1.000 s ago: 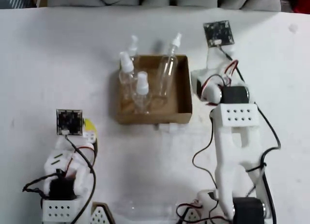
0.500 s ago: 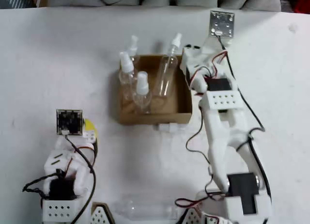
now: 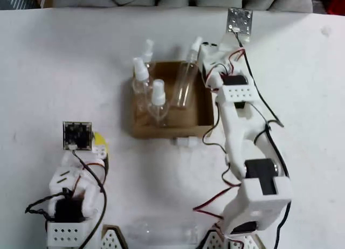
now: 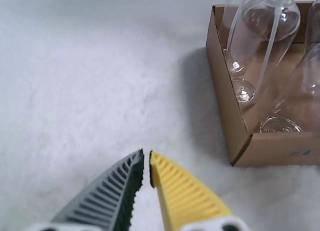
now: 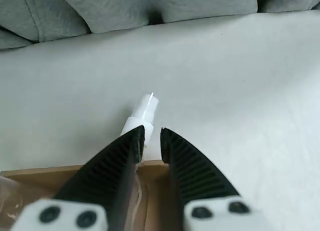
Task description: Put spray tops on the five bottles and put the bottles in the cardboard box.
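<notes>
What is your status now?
Left pincer shut, empty. Right pincer slightly open at tall clear plastic bottle's white spray top. Four topped bottles in brown cardboard box; fifth bottle lying on white table. Nothing blocking.

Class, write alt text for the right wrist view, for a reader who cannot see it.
The right arm's black hand, slightly open, hangs over the rim of the cardboard box, with a bottle's white spray top just past its tips. White table beyond, grey upholstery behind.

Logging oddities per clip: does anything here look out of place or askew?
Yes. One bottle lies on its side at the near edge of the table, and a loose spray top lies just outside the cardboard box, against its near wall.
</notes>
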